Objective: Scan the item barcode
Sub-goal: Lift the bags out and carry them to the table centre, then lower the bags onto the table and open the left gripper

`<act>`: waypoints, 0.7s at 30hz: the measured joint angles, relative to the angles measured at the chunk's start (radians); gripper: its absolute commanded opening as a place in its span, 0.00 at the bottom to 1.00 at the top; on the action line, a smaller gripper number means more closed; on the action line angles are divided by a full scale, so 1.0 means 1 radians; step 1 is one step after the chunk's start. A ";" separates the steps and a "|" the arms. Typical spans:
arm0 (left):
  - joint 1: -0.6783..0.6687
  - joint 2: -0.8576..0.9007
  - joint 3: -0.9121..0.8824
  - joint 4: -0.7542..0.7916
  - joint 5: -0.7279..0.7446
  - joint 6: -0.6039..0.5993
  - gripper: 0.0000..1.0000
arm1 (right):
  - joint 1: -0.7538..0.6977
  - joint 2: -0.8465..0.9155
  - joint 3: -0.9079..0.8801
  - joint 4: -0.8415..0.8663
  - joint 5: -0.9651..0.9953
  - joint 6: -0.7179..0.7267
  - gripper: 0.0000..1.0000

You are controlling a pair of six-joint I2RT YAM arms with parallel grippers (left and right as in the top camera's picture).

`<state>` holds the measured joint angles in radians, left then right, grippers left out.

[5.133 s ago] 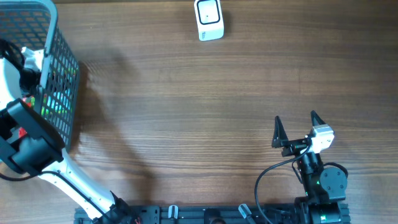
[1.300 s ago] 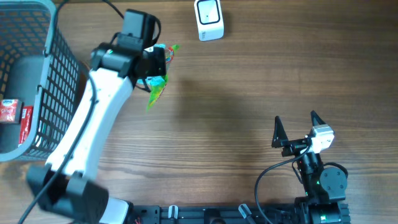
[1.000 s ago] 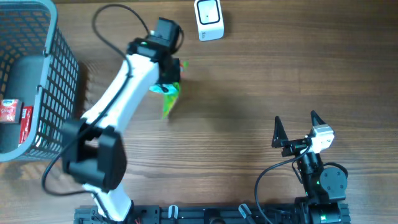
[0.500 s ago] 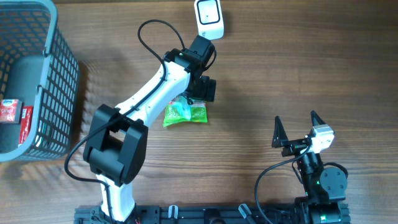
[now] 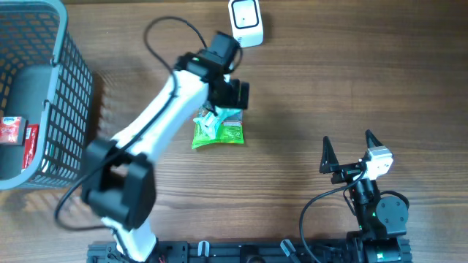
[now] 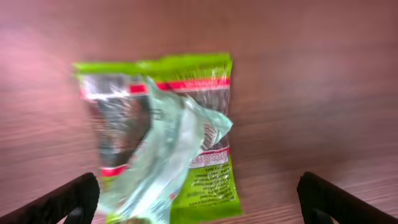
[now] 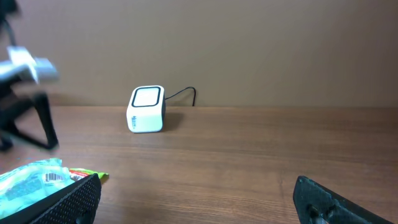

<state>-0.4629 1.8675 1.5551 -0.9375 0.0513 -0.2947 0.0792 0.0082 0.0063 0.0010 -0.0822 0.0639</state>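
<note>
Tabletop (image 5: 329, 66) wood fills the overhead view. The left arm (image 5: 157, 117) reaches across it, and the left hand (image 5: 232, 95) hangs over the upper edge of the green packet (image 5: 218, 133), hiding that edge. How far the fingers are spread cannot be made out from up here. The white scanner (image 5: 246, 22) stands just beyond the hand, near the far edge. A dark mesh basket (image 5: 73, 95) is cut off at the left border, with 2 red packs (image 5: 9, 128) inside it. The right hand (image 5: 347, 152) sits well apart, its 2 fingers spread with nothing between them.

The left wrist view settles what the overhead hides. The fingers (image 6: 71, 202) stand wide apart in the 2 bottom corners, and the packet (image 6: 168, 137) lies flat on the wood between them, untouched. Its print is blurred and a crumpled pale-teal packet covers the middle.

The right wrist view looks low across the wood. It shows the scanner (image 7: 147, 109) face-on with a cable (image 7: 183, 93) behind it. The teal packet (image 7: 37, 179) is cut off at lower left, with a small barcode (image 7: 51, 177) facing this way. The left arm (image 7: 25, 106) is a blur at the border.
</note>
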 measured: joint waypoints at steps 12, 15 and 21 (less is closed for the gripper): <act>0.012 -0.079 0.012 -0.079 0.097 -0.019 0.04 | 0.000 0.000 0.000 0.000 0.000 0.000 1.00; -0.007 -0.059 -0.031 -0.037 0.115 -0.022 0.04 | 0.000 0.000 0.000 0.000 0.000 0.000 1.00; 0.000 -0.022 -0.156 0.072 -0.016 -0.056 0.04 | 0.000 0.000 0.000 0.000 0.000 0.000 1.00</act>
<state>-0.4625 1.8454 1.3994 -0.8654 0.0357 -0.3511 0.0792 0.0082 0.0063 0.0010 -0.0822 0.0639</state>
